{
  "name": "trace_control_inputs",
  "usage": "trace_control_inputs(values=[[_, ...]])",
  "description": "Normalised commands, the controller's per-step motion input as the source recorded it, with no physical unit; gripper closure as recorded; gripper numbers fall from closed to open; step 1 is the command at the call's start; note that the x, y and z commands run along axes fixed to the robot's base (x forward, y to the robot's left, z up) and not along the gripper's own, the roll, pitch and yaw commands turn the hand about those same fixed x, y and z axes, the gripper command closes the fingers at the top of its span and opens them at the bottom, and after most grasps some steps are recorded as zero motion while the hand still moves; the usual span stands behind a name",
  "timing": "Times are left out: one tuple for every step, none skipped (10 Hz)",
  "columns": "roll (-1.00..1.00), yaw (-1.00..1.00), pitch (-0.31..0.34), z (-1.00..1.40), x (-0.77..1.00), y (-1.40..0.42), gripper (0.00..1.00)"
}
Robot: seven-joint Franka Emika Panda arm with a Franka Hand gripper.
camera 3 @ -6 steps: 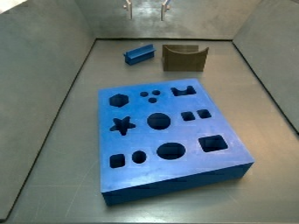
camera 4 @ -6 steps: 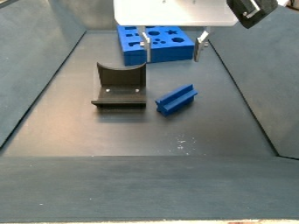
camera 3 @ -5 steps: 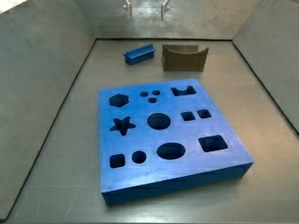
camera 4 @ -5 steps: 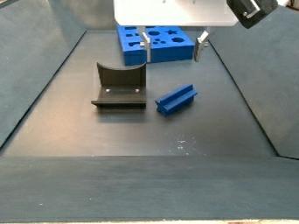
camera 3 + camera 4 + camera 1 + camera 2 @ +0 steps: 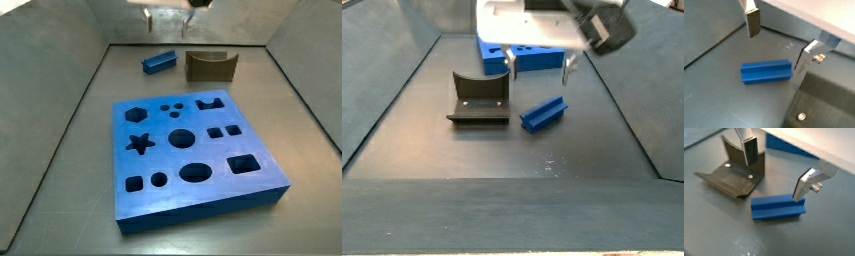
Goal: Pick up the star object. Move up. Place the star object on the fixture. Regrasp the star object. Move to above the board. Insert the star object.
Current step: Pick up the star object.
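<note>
1. Lower than a moment ago, the arm's white housing now hangs further into the bin in a side view, and the tool (image 5: 537, 70) sits above the floor between the far slab and the loose bar; before, only the finger tips showed at the top of the other side picture.
2. Biggest thing on the floor is the board (image 5: 194, 150), a thick blue slab with star, hexagon, round and square holes, lying flat at one end of the grey-walled bin; from the other side it shows only as a strip behind the arm (image 5: 543, 52).
3. Next in size, the fixture (image 5: 478, 100) stands upright on its plate, a dark olive-brown block with a curved notch, apart from the board; it shows in both side views (image 5: 210, 65) and in a wrist view (image 5: 736, 170).
4. Beside the fixture, not touching it, lies the star object (image 5: 543, 113), a short blue bar flat on the floor, also seen at (image 5: 160, 62).
5. The tool (image 5: 777, 42) hangs spread wide with nothing between its fingers (image 5: 753, 22); in both wrist views the bar (image 5: 765, 71) lies below the gap, near one plate (image 5: 803, 184) and clear of the pads.
</note>
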Motion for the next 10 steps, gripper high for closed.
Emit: trace_control_inputs(values=[[0.0, -1.0, 0.0, -0.67, 0.0, 0.0, 0.0], [0.0, -1.0, 0.0, -0.67, 0.0, 0.0, 0.0], [0.0, -1.0, 0.0, -0.68, 0.0, 0.0, 0.0], [0.0, -1.0, 0.0, -0.69, 0.0, 0.0, 0.0], [0.0, -0.74, 0.0, 0.0, 0.13, 0.0, 0.0], [0.0, 0.0, 0.0, -0.19, 0.0, 0.0, 0.0], [-0.1, -0.47, -0.171, -0.88, -0.16, 0.0, 0.0], [-0.01, -1.0, -0.134, -0.97, -0.08, 0.0, 0.0], [-0.01, -0.2, 0.0, 0.0, 0.0, 0.0, 0.0], [0.0, 0.0, 0.0, -0.02, 0.0, 0.0, 0.0]])
